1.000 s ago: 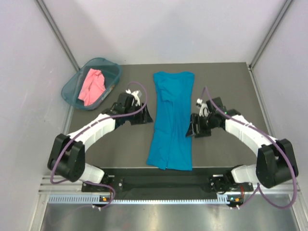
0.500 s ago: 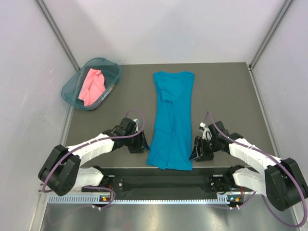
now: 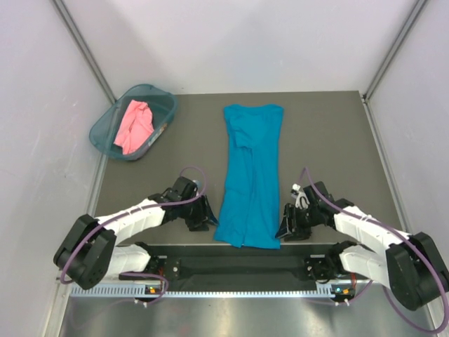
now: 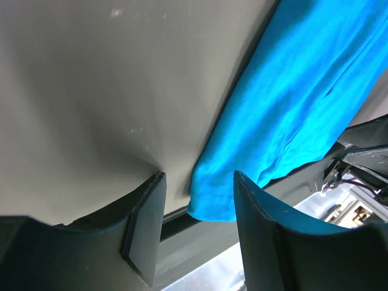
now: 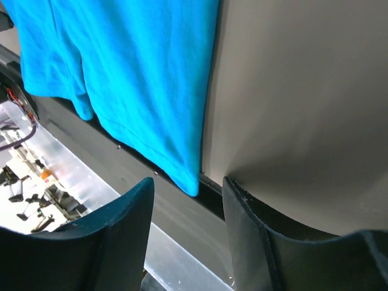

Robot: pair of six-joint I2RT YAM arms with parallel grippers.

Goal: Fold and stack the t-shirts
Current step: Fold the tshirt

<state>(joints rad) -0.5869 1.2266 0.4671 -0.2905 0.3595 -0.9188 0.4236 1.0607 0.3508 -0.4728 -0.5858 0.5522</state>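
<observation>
Blue shirt [image 3: 250, 175]: lies flat on the table [image 3: 337, 140], folded into a long thin strip
Long way of the blue shirt: runs from its far end straight back to its near end, by the arms
Pink shirt [image 3: 135, 125]: a crumpled heap in the basket [image 3: 160, 107], well off to the far left of the blue shirt
Left claw [image 3: 203, 214]: down low just beside the blue shirt's near left corner, jaws apart, holding nothing
Left corner [image 4: 212, 203]: in the left wrist view it sits in the gap between the two fingers, a bit closer to the right one, and is not pinched
Right claw [image 3: 286, 226]: down low just beside the blue shirt's near right corner, jaws apart, holding nothing
Right corner [image 5: 189, 179]: in the right wrist view it pokes into the gap between the fingers and is not pinched
Which way the blue shirt lies: to the right of the left claw and to the left of the right claw
Who is nearer: each claw looks about as near to its own corner, so neither leads
Step, I think: getting ready to grab both near corners
Next move, I think: both claws close together, then carry the near end along the long way to the far end
Watch out: the near end seems to hang a little past the table edge, so a finger may have to slide under the cloth
</observation>
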